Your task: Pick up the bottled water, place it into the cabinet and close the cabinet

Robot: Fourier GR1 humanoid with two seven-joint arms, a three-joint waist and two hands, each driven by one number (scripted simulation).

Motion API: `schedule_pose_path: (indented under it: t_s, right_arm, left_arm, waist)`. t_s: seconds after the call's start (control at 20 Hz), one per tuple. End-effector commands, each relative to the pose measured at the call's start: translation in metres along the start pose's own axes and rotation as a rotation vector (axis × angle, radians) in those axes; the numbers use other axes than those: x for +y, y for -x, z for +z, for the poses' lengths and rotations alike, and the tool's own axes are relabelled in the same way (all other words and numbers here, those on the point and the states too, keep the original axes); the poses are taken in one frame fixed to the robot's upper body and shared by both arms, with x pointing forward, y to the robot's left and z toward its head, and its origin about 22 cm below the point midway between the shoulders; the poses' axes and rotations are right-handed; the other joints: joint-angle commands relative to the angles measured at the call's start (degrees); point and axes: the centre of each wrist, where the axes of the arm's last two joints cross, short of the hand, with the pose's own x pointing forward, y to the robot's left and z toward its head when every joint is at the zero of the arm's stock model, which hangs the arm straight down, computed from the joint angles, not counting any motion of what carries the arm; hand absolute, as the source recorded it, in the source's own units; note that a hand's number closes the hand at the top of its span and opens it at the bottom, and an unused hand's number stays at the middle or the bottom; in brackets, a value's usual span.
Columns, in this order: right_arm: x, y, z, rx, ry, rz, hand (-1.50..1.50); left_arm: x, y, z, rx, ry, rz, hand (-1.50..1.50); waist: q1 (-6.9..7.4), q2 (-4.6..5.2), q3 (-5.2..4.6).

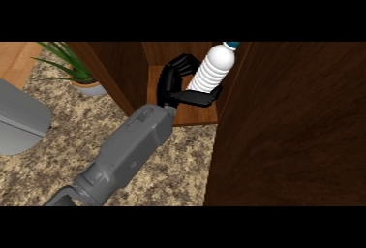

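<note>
- From the head view, one grey forearm [125,155] rises from the lower left edge and slants up toward the open cabinet [178,109].
- By its place low on the left of the view, I take it for the left arm, though I cannot be sure. Its black left hand [175,82] is inside the cabinet opening, over the wooden shelf.
- The fingers [184,62] curl round the far side of the bottled water [214,70], and the thumb [196,97] crosses below the bottle's base, so the hand is closed round it.
- The bottle is white and ribbed with a blue cap, leaning a little with its cap toward the upper right, inside the cabinet near the right-hand wall. Whether its base touches the shelf I cannot tell, as the thumb hides it.
- The dark cabinet door [293,126] stands open and fills the right side of the view.
- A potted plant [75,72] stands on the speckled rug [64,155], just left of the cabinet's side wall.
- A grey rounded object [18,121] lies at the left edge.
</note>
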Motion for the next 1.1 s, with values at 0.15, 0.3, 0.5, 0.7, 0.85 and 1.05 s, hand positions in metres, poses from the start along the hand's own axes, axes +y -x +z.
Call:
schedule_pose_path:
  t_s: [0.15,0.3,0.5,0.7,0.85,1.05]
  right_arm:
    - [-0.009,-0.006,-0.006,-0.017,-0.038,-0.023,-1.5]
    - [-0.013,0.0,0.003,-0.021,-0.028,-0.035,-1.5]
    - [-0.014,-0.009,-0.001,-0.015,-0.05,-0.035,-1.5]
    - [-0.022,-0.003,-0.001,-0.025,-0.054,-0.051,-1.5]
    - [-0.016,-0.006,-0.01,-0.026,-0.05,-0.051,-1.5]
    - [-0.023,-0.006,-0.008,-0.034,-0.069,-0.048,-1.5]
  left_arm:
    - [0.003,-0.002,-0.016,0.036,-0.061,-0.105,1.5]
    - [0.018,0.006,-0.017,0.063,-0.112,-0.111,1.5]
    - [0.035,0.017,-0.014,0.076,-0.18,-0.155,1.5]
    - [0.044,0.024,-0.01,0.077,-0.211,-0.212,1.5]
    - [0.05,0.027,-0.008,0.078,-0.217,-0.225,1.5]
    - [0.056,0.03,-0.007,0.061,-0.254,-0.195,1.5]
  waist:
    - [-0.5,0.36,0.01]
    - [-1.23,0.64,0.02]
    - [-2.15,1.15,-0.03]
    - [-3.32,1.63,-0.01]
    - [-2.27,1.75,-0.11]
    - [-3.13,1.84,-0.11]
